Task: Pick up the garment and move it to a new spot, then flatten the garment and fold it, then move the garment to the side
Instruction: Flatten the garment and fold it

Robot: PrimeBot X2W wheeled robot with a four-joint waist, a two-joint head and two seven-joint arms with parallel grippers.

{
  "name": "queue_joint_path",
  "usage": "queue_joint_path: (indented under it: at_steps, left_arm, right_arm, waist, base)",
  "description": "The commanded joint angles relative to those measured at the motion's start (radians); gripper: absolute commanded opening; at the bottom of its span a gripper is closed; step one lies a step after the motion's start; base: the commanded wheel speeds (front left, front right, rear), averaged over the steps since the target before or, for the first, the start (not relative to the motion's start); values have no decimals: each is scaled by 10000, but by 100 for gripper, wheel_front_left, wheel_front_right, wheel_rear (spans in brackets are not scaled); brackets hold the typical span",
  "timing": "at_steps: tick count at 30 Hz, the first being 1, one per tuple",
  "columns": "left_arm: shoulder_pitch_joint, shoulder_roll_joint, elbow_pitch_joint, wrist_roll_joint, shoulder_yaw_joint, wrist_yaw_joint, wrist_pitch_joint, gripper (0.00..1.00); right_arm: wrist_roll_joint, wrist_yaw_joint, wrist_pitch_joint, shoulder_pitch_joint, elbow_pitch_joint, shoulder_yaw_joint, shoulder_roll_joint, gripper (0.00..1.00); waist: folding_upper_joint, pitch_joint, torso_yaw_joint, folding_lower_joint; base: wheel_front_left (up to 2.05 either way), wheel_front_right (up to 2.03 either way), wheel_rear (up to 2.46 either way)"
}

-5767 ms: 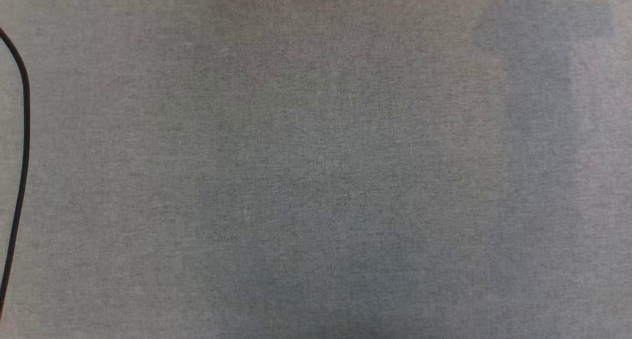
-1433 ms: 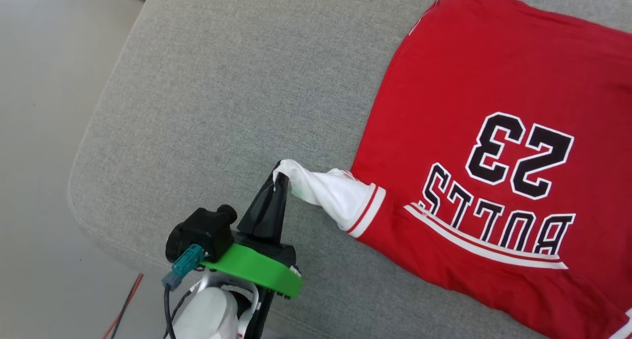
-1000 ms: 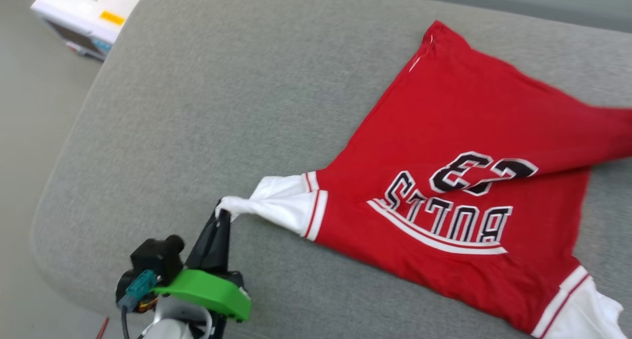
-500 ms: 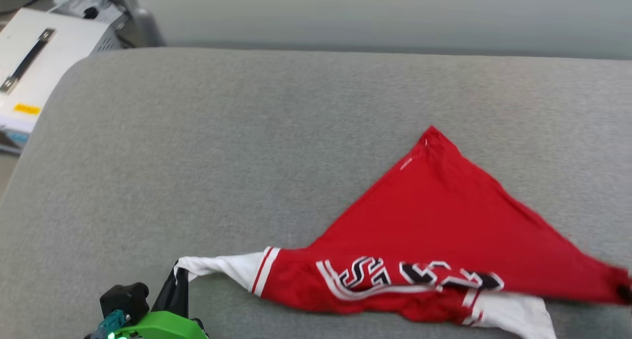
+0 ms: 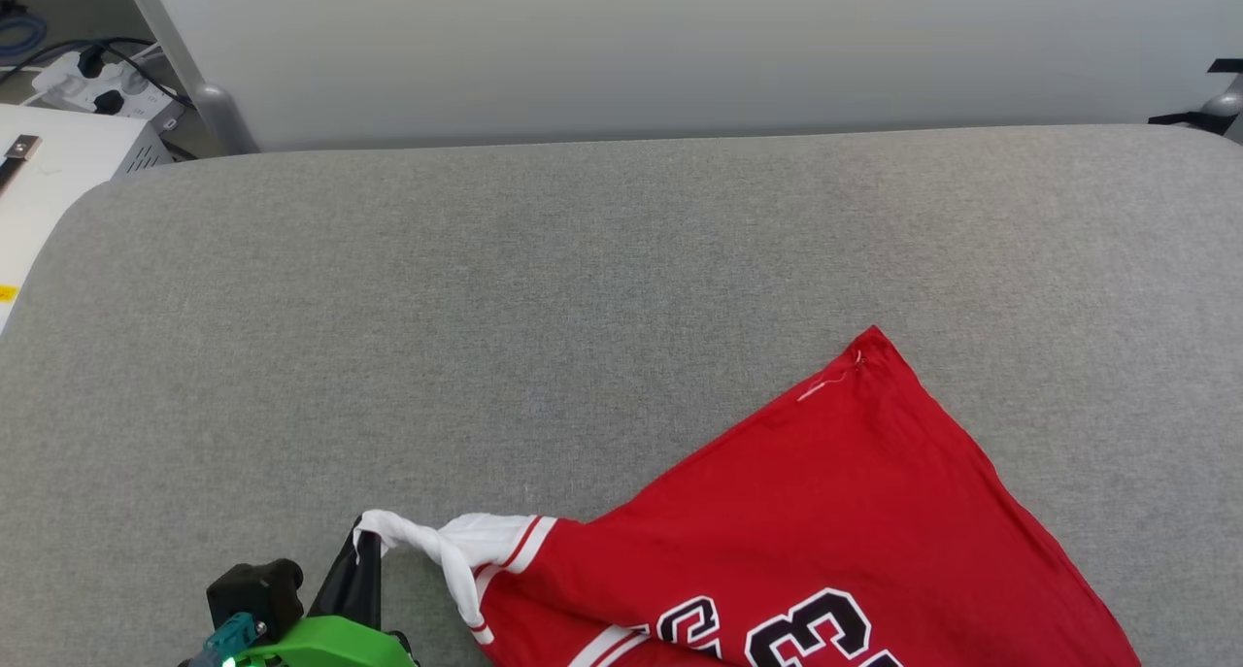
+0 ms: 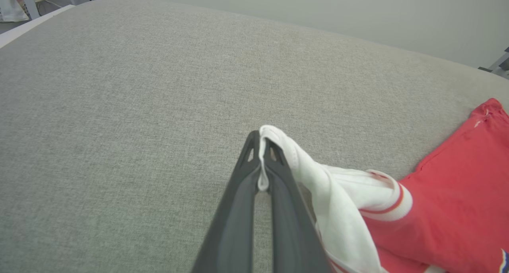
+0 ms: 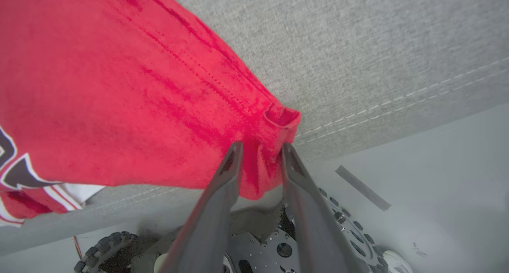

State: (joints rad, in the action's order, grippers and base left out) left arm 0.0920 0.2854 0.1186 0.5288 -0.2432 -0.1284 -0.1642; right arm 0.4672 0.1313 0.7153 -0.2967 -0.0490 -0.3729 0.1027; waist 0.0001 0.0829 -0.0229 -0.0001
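The garment [image 5: 825,512], a red T-shirt with white sleeves and black-and-white print, lies on the grey cushion at the lower right of the head view. My left gripper [image 5: 361,536] is at the bottom left, shut on the tip of the white sleeve [image 5: 476,536], which is drawn out to a point. The left wrist view shows the same pinch: the left gripper [image 6: 261,138] holds white sleeve fabric [image 6: 338,185] between closed fingertips. In the right wrist view my right gripper [image 7: 260,148] stands with its fingers apart, and the garment's red hem corner [image 7: 278,118] sits at the gap over the cushion's front edge.
The grey cushion [image 5: 486,308] spreads wide to the left and back. A white box [image 5: 39,172] and a power strip [image 5: 87,75] sit beyond its left end, and a pale wall panel [image 5: 680,46] stands behind. Below the front edge are the robot's base [image 7: 278,245] and the floor [image 7: 437,185].
The head camera has swung up and the whole picture has shifted. The shirt, bunched and pulled taut half a second ago, spreads wider. My right fingers have parted; the left still grips the sleeve.
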Motion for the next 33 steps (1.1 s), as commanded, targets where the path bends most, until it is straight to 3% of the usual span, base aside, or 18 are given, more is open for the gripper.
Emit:
queue_joint_path:
  at_steps: [1, 9, 14, 18, 25, 29, 33]
  left_arm:
    - [-44, 38, -69, 6, -6, -15, 56, 0]
    - [-351, 5, -352, -77, -149, -69, 119, 0]
    - [-642, -97, -464, -156, -282, -81, 75, 0]
    - [-908, -219, -490, -192, -422, -30, 12, 0]
    - [-1514, -384, -500, -315, -669, 122, -145, 0]
    - [-1823, -525, -458, -367, -818, 205, -246, 0]
    - [-2176, -676, -417, -444, -1010, 324, -360, 0]
  right_arm:
    - [-29, -6, -667, 245, -110, -75, -64, 100]
    - [-480, -6, -4403, 1713, -17, 174, 70, 100]
    - [-584, -6, -5270, 2828, 594, 1169, 756, 100]
    - [-199, -6, -4449, 3977, 1389, 2154, 1648, 100]
    - [872, -6, -1100, 6279, 2327, 3884, 3206, 100]
    - [1264, -6, 91, 7211, 2675, 4778, 3627, 100]
    - [1680, -6, 477, 7931, 3233, 5861, 3874, 100]
  waist:
    - [-1, 52, 58, 1]
    - [-1, 318, 340, 1]
    - [-1, 580, 650, 1]
    - [-1, 838, 939, 1]
    - [-1, 1504, 1465, 1]
    - [-1, 1828, 1753, 1]
    - [-1, 2206, 2030, 1]
  base:
    - [0, 0, 0]
    - [0, 0, 0]
    - [0, 0, 0]
    - [0, 0, 0]
    - [0, 0, 0]
    - [0, 0, 0]
    - [0, 0, 0]
